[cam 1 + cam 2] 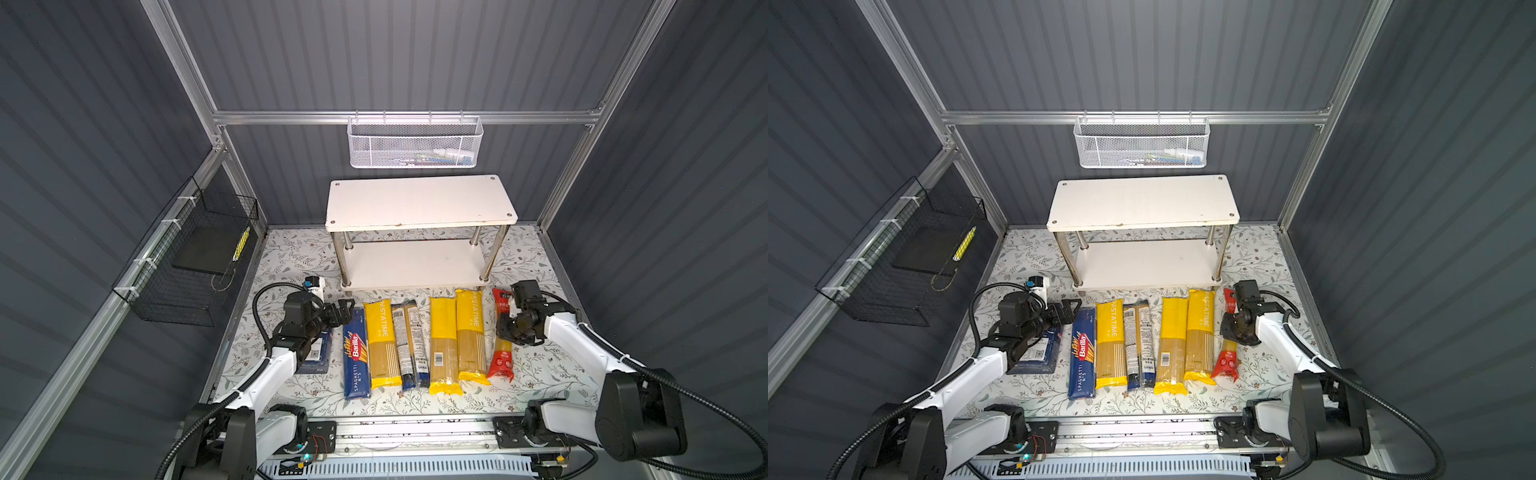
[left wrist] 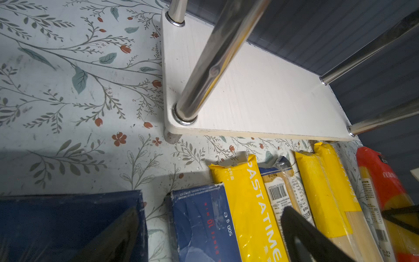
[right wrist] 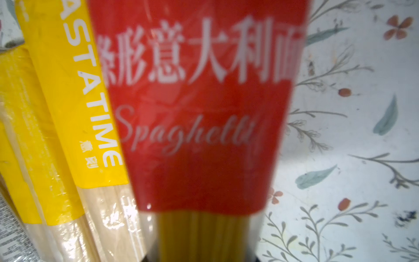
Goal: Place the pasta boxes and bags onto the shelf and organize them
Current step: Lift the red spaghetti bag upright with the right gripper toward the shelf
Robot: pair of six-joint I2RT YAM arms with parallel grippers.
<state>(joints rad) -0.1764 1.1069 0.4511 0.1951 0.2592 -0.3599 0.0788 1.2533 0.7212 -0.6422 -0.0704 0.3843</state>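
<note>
Both top views show the pasta in a row in front of the white two-tier shelf (image 1: 419, 203): a wide blue box (image 1: 318, 353) partly under my left arm, the narrow Barilla box (image 1: 355, 357), a yellow bag (image 1: 381, 345), the clear bag (image 1: 409, 345), two more yellow bags (image 1: 443, 345) and the red bag (image 1: 502, 361). My left gripper (image 1: 343, 311) (image 2: 210, 217) stands open above the far ends of the two boxes. My right gripper (image 1: 509, 328) (image 3: 204, 254) is shut on the red bag (image 3: 199, 113) around its middle.
A white mesh basket (image 1: 415, 141) hangs on the back wall above the shelf. A black wire basket (image 1: 187, 266) is fixed to the left wall. Chrome shelf legs (image 2: 210, 68) stand close to my left gripper. Floral tabletop (image 1: 540, 374) lies bare right of the red bag.
</note>
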